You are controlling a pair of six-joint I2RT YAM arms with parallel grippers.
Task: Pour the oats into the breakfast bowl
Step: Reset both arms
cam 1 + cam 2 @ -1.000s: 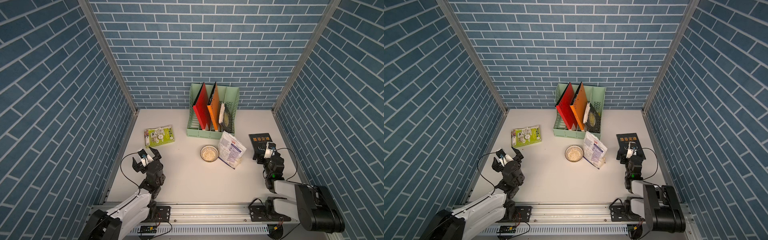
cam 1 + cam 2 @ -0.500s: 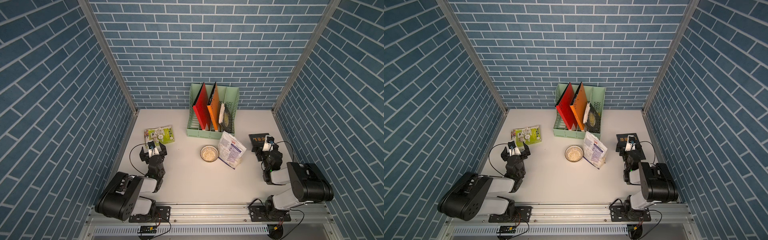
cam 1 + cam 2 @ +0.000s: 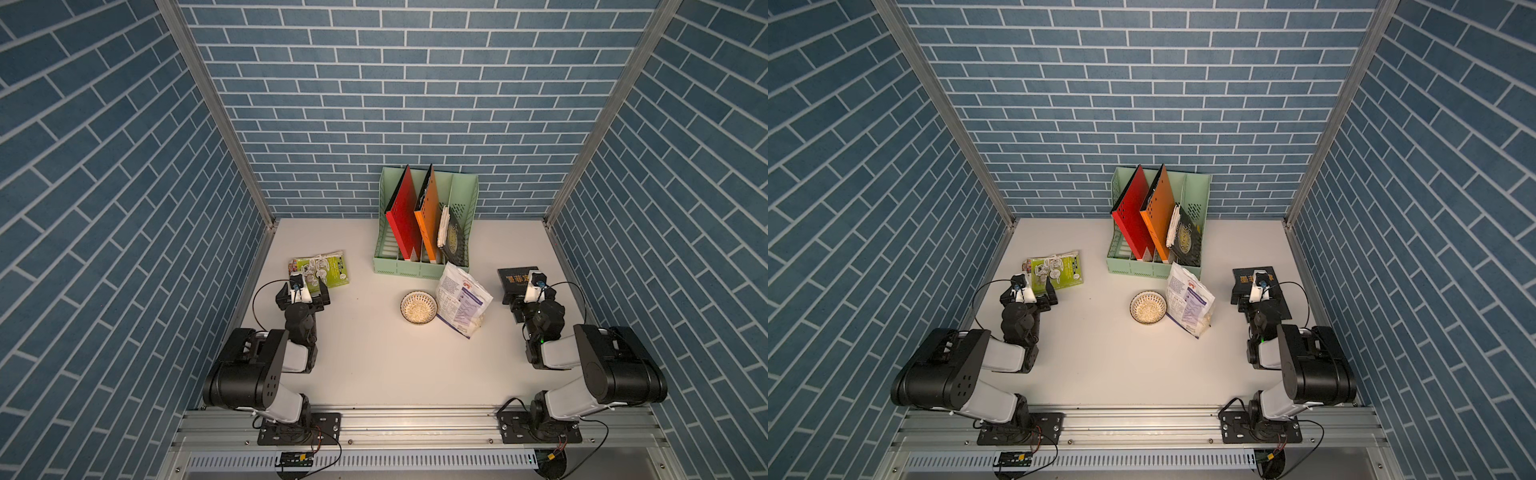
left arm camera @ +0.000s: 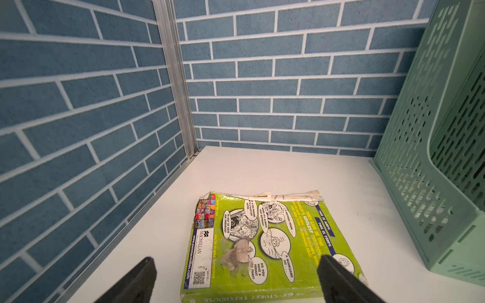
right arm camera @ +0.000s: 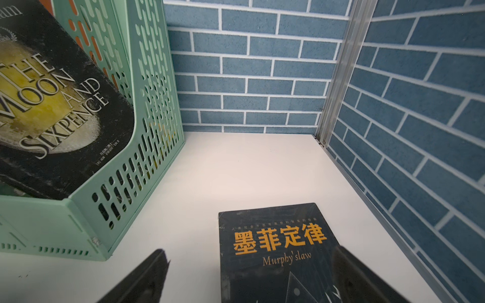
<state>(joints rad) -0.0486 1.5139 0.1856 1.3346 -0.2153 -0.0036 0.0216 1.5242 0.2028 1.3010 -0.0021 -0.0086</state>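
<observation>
The breakfast bowl (image 3: 419, 306) (image 3: 1148, 307) sits mid-table, and pale oats (image 3: 418, 309) cover its bottom. Just to its right leans the white oats pouch (image 3: 463, 301) (image 3: 1190, 301), close against the bowl's rim. My left gripper (image 3: 303, 291) (image 4: 236, 262) stands open at the left side, over the near end of a green cartoon book (image 4: 262, 241), holding nothing. My right gripper (image 3: 530, 291) (image 5: 249, 251) is open at the right side, over a black book (image 5: 275, 249), also holding nothing. Both are far from the bowl and the pouch.
A green file rack (image 3: 419, 270) with red, orange and dark books stands at the back, just behind the pouch. The green book (image 3: 322, 270) lies by the left wall and the black book (image 3: 515, 276) by the right wall. Brick walls close three sides.
Both arms have folded back over their bases, and their grippers have shifted slightly toward the back wall. Both stay open. The bowl and the pouch have not moved.
</observation>
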